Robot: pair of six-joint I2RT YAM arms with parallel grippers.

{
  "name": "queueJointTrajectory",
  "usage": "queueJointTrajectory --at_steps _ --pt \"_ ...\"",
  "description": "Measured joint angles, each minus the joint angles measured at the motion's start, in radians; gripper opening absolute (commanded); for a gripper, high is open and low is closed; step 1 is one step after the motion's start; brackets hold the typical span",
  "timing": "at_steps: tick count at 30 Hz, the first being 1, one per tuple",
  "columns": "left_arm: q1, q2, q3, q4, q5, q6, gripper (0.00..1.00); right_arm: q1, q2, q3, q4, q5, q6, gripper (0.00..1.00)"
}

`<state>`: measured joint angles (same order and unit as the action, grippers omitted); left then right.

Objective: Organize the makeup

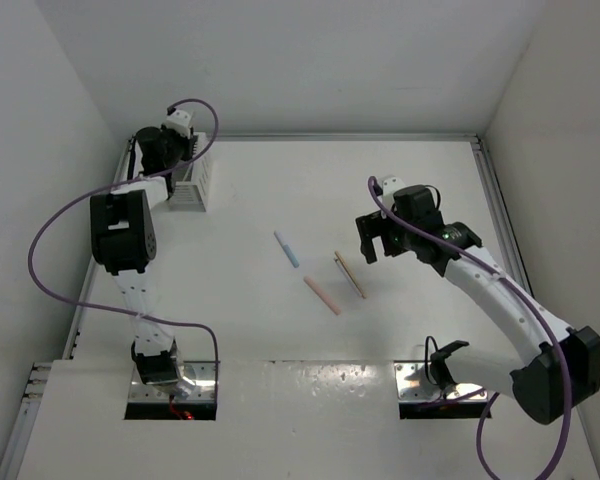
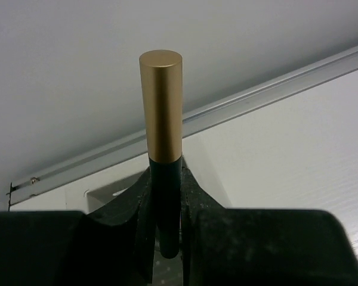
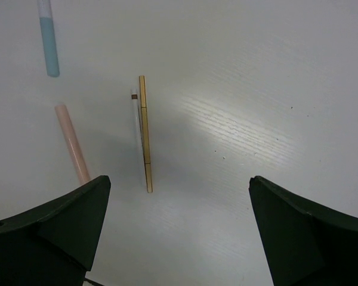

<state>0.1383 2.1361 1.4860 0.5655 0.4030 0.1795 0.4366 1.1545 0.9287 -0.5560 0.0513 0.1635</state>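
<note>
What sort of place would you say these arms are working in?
Probably a robotics lab test cell rather than a home: a white table boxed in by plain white walls, a metal rail along its edges, and two arms bolted at its near edge, with a few makeup sticks laid out.

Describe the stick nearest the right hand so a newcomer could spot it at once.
On the table, four sticks lie loose between the arms. The tan stick is the rightmost, closest to the open right hand. Its neighbours are a thin white stick, a salmon pink stick and a light blue stick; it alone is tan.
</note>
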Motion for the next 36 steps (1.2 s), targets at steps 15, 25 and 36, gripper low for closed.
queueJointTrajectory --at_steps 15,25,36 --pt "0.001 -0.030 -0.024 -0.037 -0.015 -0.027 0.56 0.019 0.105 -0.026 -0.002 -0.010 -0.013 0.97" --pt "-0.042 -0.404 -0.121 -0.148 -0.306 -0.138 0.57 0.024 0.080 -0.084 0.000 -0.025 0.018 0.97" --pt "-0.369 -0.679 -0.395 -0.419 -0.410 -0.372 0.61 0.037 0.021 -0.158 0.000 -0.025 0.080 0.96"
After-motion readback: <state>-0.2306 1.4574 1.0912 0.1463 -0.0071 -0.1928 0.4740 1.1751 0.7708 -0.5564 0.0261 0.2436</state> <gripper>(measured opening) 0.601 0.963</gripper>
